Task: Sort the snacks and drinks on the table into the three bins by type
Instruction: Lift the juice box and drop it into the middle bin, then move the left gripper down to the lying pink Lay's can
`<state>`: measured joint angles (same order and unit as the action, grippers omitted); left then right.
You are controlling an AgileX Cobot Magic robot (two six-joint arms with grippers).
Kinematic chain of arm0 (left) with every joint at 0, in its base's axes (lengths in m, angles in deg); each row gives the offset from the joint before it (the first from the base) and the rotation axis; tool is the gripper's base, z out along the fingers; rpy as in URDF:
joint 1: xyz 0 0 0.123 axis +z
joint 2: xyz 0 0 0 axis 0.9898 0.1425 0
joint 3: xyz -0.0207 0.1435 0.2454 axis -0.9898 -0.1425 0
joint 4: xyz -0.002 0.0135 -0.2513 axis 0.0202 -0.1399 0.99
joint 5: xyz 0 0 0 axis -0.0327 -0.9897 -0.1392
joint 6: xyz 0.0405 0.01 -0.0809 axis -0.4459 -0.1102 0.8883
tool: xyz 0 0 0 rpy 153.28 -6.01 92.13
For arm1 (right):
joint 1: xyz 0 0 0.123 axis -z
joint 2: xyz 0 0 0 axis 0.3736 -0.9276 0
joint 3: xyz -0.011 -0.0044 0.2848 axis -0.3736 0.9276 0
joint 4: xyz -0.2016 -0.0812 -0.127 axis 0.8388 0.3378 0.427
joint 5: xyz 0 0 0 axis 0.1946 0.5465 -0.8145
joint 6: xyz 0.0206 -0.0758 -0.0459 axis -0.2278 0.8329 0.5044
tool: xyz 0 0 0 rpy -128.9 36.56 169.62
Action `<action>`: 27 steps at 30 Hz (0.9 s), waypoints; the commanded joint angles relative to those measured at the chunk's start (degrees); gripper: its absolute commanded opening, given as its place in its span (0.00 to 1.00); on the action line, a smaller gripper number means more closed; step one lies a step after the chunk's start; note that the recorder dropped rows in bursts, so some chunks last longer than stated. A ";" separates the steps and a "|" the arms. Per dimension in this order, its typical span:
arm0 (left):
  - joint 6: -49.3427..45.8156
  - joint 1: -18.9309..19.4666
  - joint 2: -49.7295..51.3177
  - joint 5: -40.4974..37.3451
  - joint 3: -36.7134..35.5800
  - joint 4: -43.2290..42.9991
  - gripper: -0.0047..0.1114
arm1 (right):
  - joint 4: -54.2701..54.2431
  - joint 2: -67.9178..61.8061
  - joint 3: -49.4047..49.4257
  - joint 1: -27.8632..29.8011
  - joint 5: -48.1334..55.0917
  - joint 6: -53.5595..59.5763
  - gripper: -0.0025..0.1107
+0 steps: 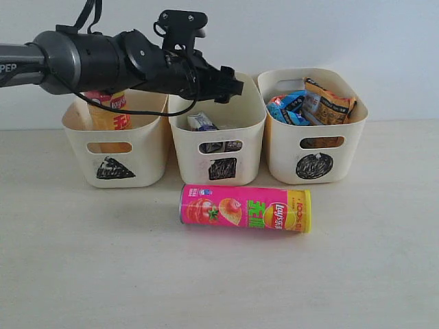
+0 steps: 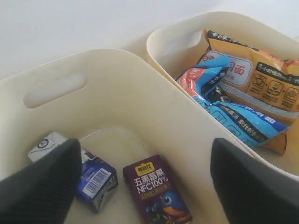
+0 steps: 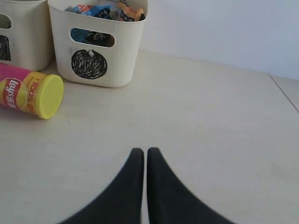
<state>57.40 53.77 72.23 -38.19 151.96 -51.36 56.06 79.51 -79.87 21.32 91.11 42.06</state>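
Pink tube (image 1: 245, 208) lies on its side on the table (image 1: 82, 260), just in front of the square bin (image 1: 188, 164), yellow lid toward the circle bin (image 1: 281, 161). Yellow-red tube (image 1: 110, 113) stands in the triangle bin (image 1: 147, 154). Purple carton (image 2: 156, 189) and white-blue carton (image 2: 96, 179) lie near each other on the square bin's floor. Blue bag (image 2: 233, 112) and orange bag (image 2: 261, 74) sit in the circle bin. Left gripper (image 2: 145, 149) hangs over the square bin, jaws wide apart, holding nothing. Right gripper (image 3: 141, 154) is over bare table, fingers pressed together, empty.
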 commanded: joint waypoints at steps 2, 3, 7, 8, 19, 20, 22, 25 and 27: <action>0.61 -0.50 -3.21 -5.45 0.51 -1.11 0.41 | -0.16 0.32 -0.03 0.38 -0.24 0.14 0.02; -0.01 -0.50 -4.12 -6.73 0.51 -1.11 0.32 | -0.16 0.32 -0.03 0.38 -0.24 0.14 0.02; -2.37 -0.50 -8.27 -16.36 0.51 -1.22 0.08 | -0.16 0.32 -0.03 0.38 -0.24 0.14 0.02; -3.33 -0.50 -9.27 -19.59 0.51 -1.22 0.07 | -0.16 0.32 -0.03 0.38 -0.24 0.14 0.02; -15.77 -0.63 -18.84 -49.12 -2.84 -1.49 0.07 | -0.16 0.32 -0.03 0.38 -0.24 0.14 0.02; -16.66 -0.63 -19.84 -50.87 -3.58 -1.49 0.07 | -0.16 0.32 -0.03 0.38 -0.24 0.14 0.02; -17.95 -1.01 -21.52 -53.66 -4.87 -1.65 0.07 | -0.16 0.32 -0.03 0.38 -0.24 0.14 0.02; -20.37 -3.26 -23.60 -57.74 -6.67 -6.27 0.07 | -0.16 0.32 -0.03 0.38 -0.24 0.14 0.02; -22.55 -6.15 -24.64 -59.15 -7.97 -12.07 0.07 | -0.16 0.32 -0.03 0.38 -0.24 0.14 0.02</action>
<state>37.56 50.87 49.20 -94.43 145.53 -57.71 56.06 79.51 -79.87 21.32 91.11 42.06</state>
